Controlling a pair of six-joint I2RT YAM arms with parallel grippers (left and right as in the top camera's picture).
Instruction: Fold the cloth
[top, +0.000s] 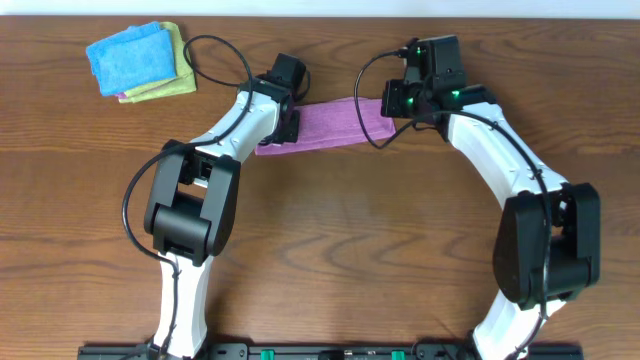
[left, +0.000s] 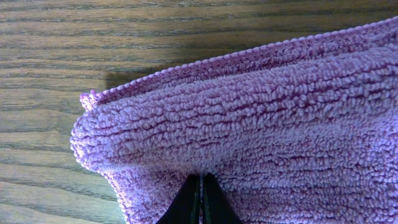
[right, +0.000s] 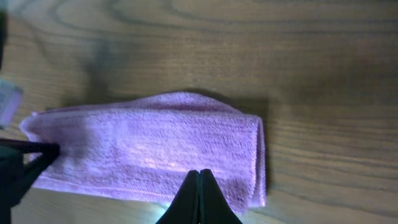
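Near the desk's far edge, the folded cloth is pinched at one end by the closed left end effector, with the closed right end effector above the other end.

Overhead, we lose both ends of the cloth under the left hand and right hand. The left wrist view crops it right and below. In the blurred right wrist view, a dark shape at left is perhaps the other hand.

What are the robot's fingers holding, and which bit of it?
The purple cloth. The left fingers pinch one end of the folded strip, and the right fingers are shut above the other end, holding nothing.
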